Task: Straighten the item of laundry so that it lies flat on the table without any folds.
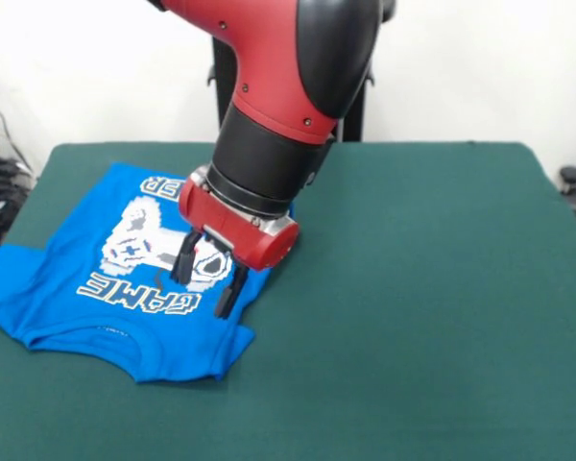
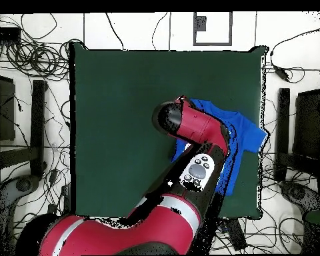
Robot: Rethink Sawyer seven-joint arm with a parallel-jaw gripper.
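The table (image 1: 432, 288) is the biggest thing here, a wide green felt-like top, bare over most of its width. In the front view the T-shirt (image 1: 67, 288) lies toward the table's left edge, print side up, with the lettering upside down to that camera. One sleeve reaches the left edge of the table. The neck opening faces the near edge, and the corner of cloth beside it looks doubled over and bunched, so the shirt is not yet flat. In the overhead view the arm covers much of it.

The gripper (image 1: 209, 279) hangs just over the print, near the shirt's right-hand side as the front view has it. Its two black fingers (image 1: 186, 264) stand apart, released, with nothing between them. Whether the tips touch the cloth I cannot tell.

The shirt should handle as light, thin and limp. It will not hold a shape. It is likely to drag and wrinkle on the felt rather than slide freely. A pinch at a hem, a sleeve edge or the bunched corner near the neck looks best, taking only the top layer, then drawing it outward toward open table.
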